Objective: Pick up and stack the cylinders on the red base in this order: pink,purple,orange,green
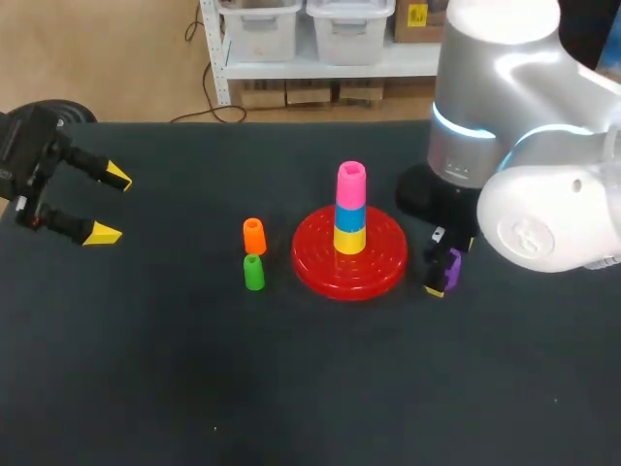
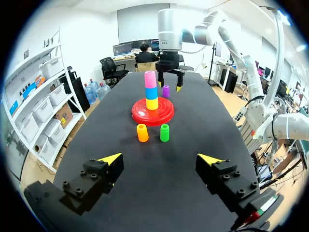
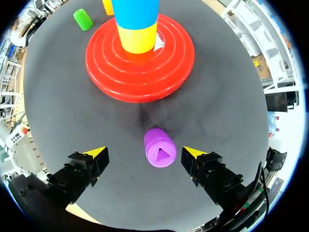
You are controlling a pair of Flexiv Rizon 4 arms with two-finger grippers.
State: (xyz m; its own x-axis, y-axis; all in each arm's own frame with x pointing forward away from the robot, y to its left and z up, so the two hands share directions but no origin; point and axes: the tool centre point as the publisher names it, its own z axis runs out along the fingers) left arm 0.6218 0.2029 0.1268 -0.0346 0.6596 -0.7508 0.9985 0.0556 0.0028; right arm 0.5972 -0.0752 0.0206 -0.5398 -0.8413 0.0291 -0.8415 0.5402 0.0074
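Note:
The red base (image 1: 386, 264) holds a stack of yellow, blue and a pink cylinder (image 1: 350, 183) on top. To the right of the base, the purple cylinder (image 3: 159, 147) stands on the table between the spread fingers of my right gripper (image 3: 145, 153), which is open and not touching it. In the head view the purple cylinder (image 1: 453, 272) is partly hidden under that gripper (image 1: 444, 262). The orange cylinder (image 1: 253, 236) and green cylinder (image 1: 253, 272) stand left of the base. My left gripper (image 1: 107, 205) hovers open and empty at the far left, well short of the orange cylinder (image 2: 142, 132) and green cylinder (image 2: 164, 132).
The black table (image 1: 291, 388) is bare in front of the base and between my left gripper (image 2: 161, 158) and the two loose cylinders. My right arm's large grey body (image 1: 524, 146) looms over the table's right back part.

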